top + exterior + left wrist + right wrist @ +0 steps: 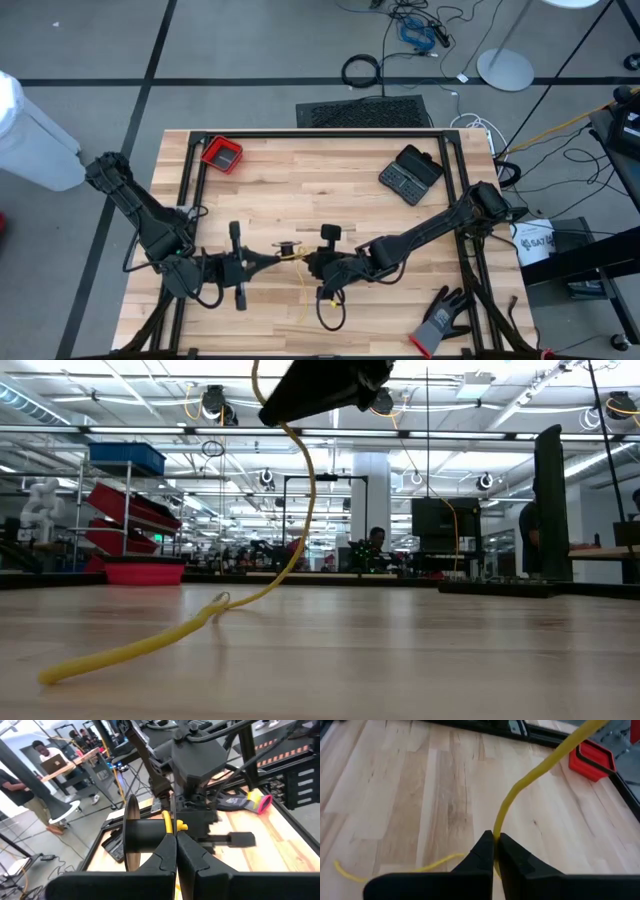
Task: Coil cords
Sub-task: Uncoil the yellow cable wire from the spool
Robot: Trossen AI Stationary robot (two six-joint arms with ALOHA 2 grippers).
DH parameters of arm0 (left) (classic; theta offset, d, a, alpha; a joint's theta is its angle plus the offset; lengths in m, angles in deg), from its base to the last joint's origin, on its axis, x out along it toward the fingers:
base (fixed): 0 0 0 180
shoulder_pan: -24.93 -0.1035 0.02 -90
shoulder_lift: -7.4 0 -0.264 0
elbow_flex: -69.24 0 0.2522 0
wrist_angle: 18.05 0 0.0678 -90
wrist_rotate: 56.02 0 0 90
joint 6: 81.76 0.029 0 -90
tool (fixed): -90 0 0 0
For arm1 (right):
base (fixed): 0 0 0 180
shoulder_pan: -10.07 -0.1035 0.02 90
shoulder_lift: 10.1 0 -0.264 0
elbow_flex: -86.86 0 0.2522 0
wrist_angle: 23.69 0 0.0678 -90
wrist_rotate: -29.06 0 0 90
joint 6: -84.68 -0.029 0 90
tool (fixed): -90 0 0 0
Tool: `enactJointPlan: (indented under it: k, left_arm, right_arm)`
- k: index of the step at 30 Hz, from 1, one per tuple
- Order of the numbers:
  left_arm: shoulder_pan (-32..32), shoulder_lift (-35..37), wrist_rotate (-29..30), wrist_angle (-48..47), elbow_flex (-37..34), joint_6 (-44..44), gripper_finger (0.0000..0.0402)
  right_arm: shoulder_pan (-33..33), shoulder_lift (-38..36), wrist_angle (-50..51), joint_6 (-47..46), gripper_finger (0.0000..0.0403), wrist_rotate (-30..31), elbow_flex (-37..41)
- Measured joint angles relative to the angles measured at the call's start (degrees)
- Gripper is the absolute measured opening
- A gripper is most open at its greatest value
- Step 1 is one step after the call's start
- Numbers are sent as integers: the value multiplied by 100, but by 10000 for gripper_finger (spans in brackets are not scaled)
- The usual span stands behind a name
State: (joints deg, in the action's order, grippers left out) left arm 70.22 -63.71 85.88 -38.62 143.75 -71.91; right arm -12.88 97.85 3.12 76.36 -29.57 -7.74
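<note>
1. The left gripper [175,845] is pinched tight on the yellow cord's spool, near the table's front edge, left of centre.
2. The right gripper [495,845] faces it just to the right, clamped on that cord (the two nearly meet).
3. From there the cord hangs down and trails loosely across the wooden table [300,180].
4. A grey-black glove [443,318] lies at the near right corner.

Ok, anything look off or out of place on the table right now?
Nothing damaged or spilled. The yellow cord is still uncoiled: it runs between the left gripper and right gripper, the left with jaws shut on its spool, the right on the cord, and its loose tail trails across the table. A glove lies at the table's near right edge.
</note>
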Motion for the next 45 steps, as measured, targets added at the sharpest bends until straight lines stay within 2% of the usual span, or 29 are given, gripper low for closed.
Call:
enactJointPlan:
  k: [6, 10, 20, 26, 34, 42, 45]
  left_arm:
    - [111, 2, -125, -406, 2, 109, 0]
    - [183, -32, -427, -563, 2, 447, 0]
    - [215, -687, -369, -585, 7, 2112, 0]
    - [-5, -980, -427, -566, 7, 2448, 0]
    - [-90, -1324, -1379, 352, 7, 3439, 0]
    - [-146, -1344, -2100, 516, 7, 3415, 0]
    - [-155, -1344, -2457, 728, 7, 3415, 0]
  right_arm:
    - [-161, -531, 957, -427, 2, -16, 0]
    - [-396, -938, 1228, -596, 1, -21, 0]
    - [-1137, -1590, 1117, -437, 0, -19, -4]
    - [-1344, -1669, 505, 85, 0, 7, -7]
    - [-1310, -1669, 352, 295, 0, 201, -7]
    - [-1291, -1669, 294, 302, 0, 741, -7]
    - [-1225, -1630, 103, 324, 0, 773, -7]
